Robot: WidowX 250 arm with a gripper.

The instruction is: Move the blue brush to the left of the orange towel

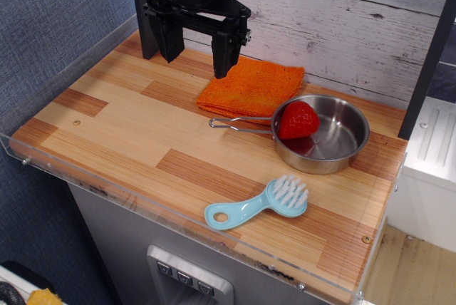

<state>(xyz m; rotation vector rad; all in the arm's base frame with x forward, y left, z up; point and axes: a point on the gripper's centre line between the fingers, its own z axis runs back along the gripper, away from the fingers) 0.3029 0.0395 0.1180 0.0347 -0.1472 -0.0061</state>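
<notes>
**Brush at front edge, claw up at back**

Nearest camera: blue brush (258,203), lying flat on wooden tabletop (128,134), bristles up, holed handle end pointing 8 o'clock. Well apart from orange towel (251,86), which sits at 12 o'clock from brush. Steel pan (324,134) between them, at 1 o'clock of brush, wire handle overlapping towel's near edge. Red strawberry (297,120) inside pan. Black gripper (192,52) at 10 o'clock of towel, raised above table, fingers spread wide, holding nothing.
</notes>
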